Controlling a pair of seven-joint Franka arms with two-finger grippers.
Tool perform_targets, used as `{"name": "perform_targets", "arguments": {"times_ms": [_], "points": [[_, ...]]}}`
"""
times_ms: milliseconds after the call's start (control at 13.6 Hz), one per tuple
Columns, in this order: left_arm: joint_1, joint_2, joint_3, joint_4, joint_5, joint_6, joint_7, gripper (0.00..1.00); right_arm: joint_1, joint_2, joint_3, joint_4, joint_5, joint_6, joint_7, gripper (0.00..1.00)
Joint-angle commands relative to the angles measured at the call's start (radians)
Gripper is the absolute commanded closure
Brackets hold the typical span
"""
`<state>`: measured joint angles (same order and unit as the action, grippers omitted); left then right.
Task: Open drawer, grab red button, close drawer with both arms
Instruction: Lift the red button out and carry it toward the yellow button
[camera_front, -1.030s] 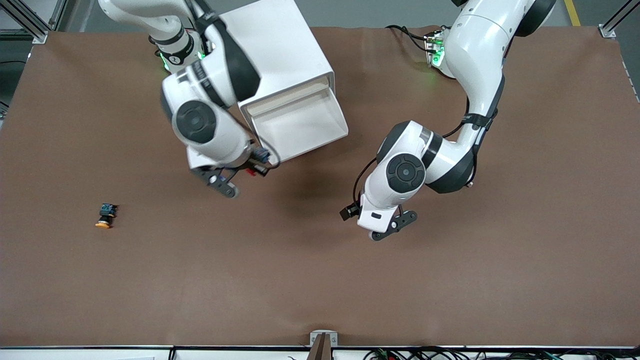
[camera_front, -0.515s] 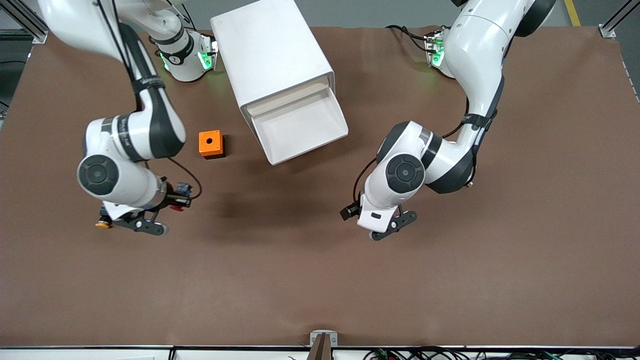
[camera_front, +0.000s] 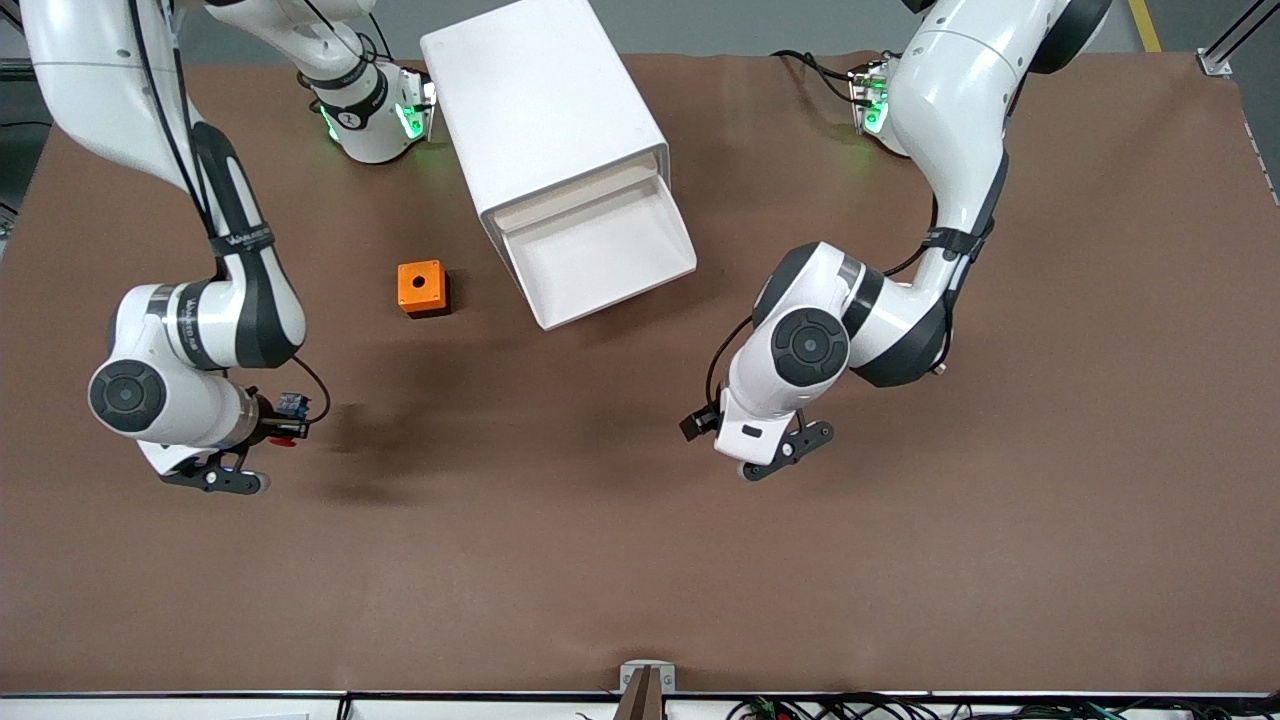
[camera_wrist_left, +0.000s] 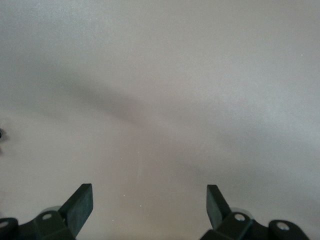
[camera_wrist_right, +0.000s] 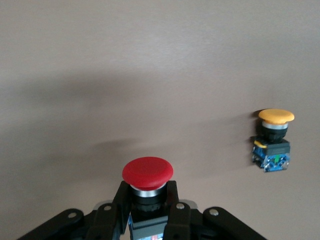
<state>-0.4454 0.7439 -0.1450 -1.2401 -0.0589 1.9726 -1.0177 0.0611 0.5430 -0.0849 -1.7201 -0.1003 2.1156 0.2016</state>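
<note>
My right gripper (camera_front: 268, 428) is shut on the red-capped button (camera_front: 287, 432), which it holds above the brown table toward the right arm's end. In the right wrist view the fingers (camera_wrist_right: 114, 200) clamp the button's black body below the red cap (camera_wrist_right: 148, 173). The top drawer (camera_front: 600, 250) of the white cabinet (camera_front: 545, 110) is pulled out, and the inside that shows is empty. My left gripper (camera_front: 775, 455) is open and empty, and waits over bare table nearer the front camera than the drawer. Its fingertips (camera_wrist_left: 80, 202) stand wide apart.
The orange-capped twin button (camera_wrist_right: 272, 140) lies on its side on the table close to my right gripper; the right arm hides it in the front view. An orange cube with a hole (camera_front: 421, 288) sits beside the cabinet, toward the right arm's end.
My right arm has swung from in front of the open drawer toward its own end of the table, carrying the red button. The orange cube is uncovered; the twin is now hidden. The left arm has not moved.
</note>
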Motion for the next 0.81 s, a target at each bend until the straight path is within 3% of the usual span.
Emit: {"name": "perform_targets", "arguments": {"times_ms": [0,441,736], "points": [[-0.01,-0.005,0.008,-0.006,0.021,0.012,0.001,0.0,-0.055,0.053,0.02,0.033,-0.027,0.023,-0.008,1.0],[-0.009,-0.001,0.008,-0.006,0.022,0.025,0.002,0.0,-0.113,0.11,0.019,0.036,-0.097,0.095,-0.01,1.0],[-0.01,0.0,0.008,-0.007,0.022,0.025,0.002,0.0,-0.121,0.124,0.019,0.034,-0.099,0.099,-0.01,1.0]]}}
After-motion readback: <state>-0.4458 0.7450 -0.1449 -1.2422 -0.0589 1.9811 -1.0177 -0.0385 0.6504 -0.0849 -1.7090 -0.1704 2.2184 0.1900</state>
